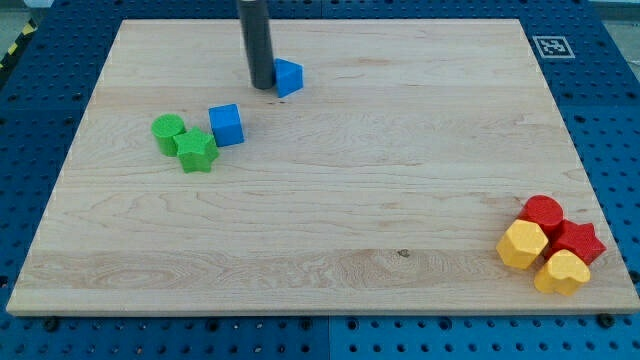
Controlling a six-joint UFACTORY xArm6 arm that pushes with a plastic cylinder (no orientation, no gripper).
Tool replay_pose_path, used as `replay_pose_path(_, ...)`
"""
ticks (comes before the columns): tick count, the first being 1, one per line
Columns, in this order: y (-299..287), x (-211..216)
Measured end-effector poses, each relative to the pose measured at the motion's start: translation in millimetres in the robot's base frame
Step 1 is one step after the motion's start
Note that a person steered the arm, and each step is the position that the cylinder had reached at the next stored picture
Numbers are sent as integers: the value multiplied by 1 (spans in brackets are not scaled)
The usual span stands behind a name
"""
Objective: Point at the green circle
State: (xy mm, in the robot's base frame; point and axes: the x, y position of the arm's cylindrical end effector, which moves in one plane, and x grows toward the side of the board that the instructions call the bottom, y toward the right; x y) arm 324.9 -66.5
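Approach phase, w/ my tip resting near the view's top of the wooden surface, left of centre. Tip sits just beside, prob. touching, a small blue block of angular shape (exact form hard to tell) on its right in the view. Target: green circle, a short cylinder toward the view's left, below and left of the tip and apart from it. Green circle touches a green star on its lower right; a blue cube stands just beside the star, approx. between tip and target. Far cluster at the view's bottom right: red circle, red star, yellow hexagon-like block and yellow heart, all packed together and well apart from the work area, so irrelevant to the step. Jaws: none on this rig; the arm ends in a plain rod, so there is no spread or pinch to report. Judgement: pointing not yet done, as tip is still nearer the small blue block than the target. Next move calls for a slide down and left in the view, pref. passing on the view's left of the blue cube so as not to shove it into the green pair, then stopping close to the green circle on its upper side w/o nudging it.
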Motion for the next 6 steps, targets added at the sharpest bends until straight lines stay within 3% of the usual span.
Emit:
replay_pose_path(3, 7, 0)
replay_pose_path(4, -14, -7)
replay_pose_path(6, -152, 1)
